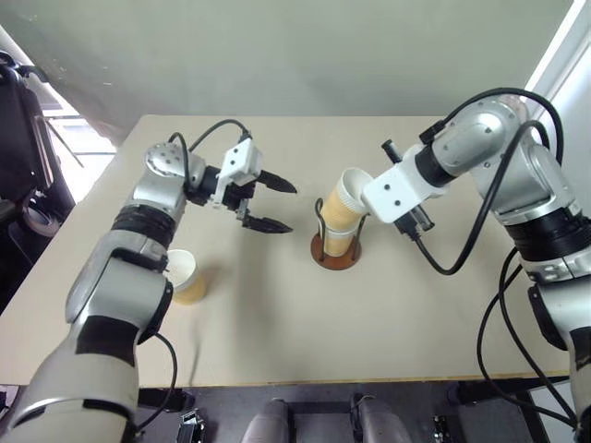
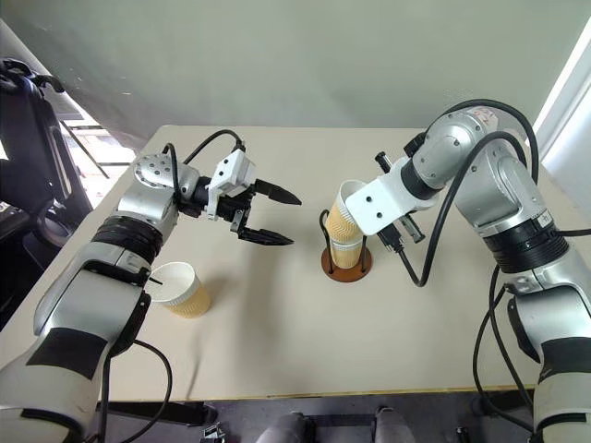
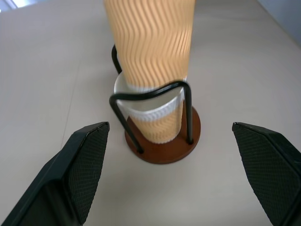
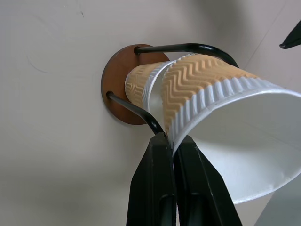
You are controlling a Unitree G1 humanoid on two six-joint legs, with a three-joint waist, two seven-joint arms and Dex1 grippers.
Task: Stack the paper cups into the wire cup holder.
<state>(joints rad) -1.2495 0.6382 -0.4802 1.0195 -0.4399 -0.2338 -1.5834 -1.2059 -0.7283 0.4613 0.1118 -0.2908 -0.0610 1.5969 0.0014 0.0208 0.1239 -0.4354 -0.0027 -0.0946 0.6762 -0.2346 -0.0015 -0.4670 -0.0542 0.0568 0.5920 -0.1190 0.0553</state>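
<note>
Loose cup (image 1: 188,277) seen nearest camera, standing upright on table (image 1: 277,323) beside left forearm, mouth facing up. Holder (image 1: 335,249) stood mid-table, one cup (image 3: 157,117) seated inside wire loops. Second cup (image 4: 225,122) tilted, bottom tucked into seated cup, rim pinched by right gripper (image 4: 171,141), fingers pressed together on cup wall. Left gripper (image 2: 272,217) held just left of holder, jaws spread wide, nothing gripped. No writing or labels readable on cups.

left pincer (image 1: 272,205): jaws wide apart, empty, pointing sideways | right pincer (image 4: 172,141): jaws pinched together, angled downward
</note>
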